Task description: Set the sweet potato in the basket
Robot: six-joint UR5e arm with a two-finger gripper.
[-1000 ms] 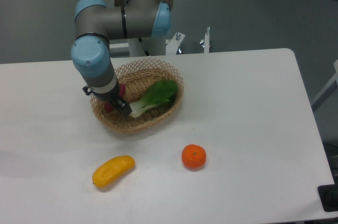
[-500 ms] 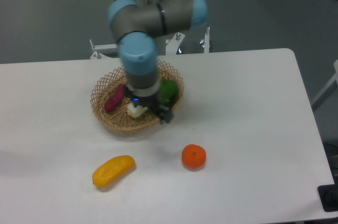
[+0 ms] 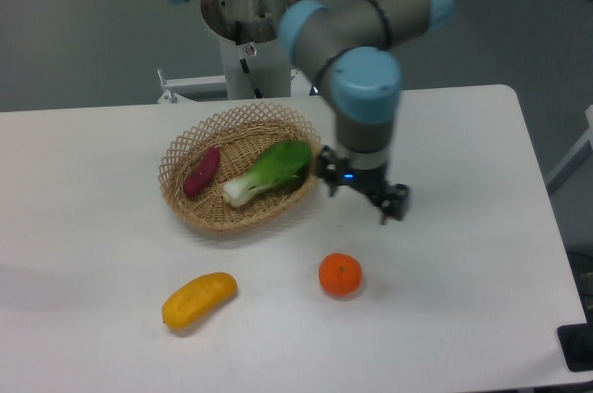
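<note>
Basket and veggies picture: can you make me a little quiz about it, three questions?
1. True or false: the sweet potato lies inside the basket.
2. What lies beside it in the basket? A) the leafy green vegetable B) the round orange C) the yellow fruit
3. Fill in: the end effector is on the ____ side of the basket in the picture, holding nothing.

Key: 1 true; 2 A; 3 right.

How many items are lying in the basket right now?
2: the sweet potato on the left side of the basket, and the bok choy across its middle. Nothing looks hidden.
</note>
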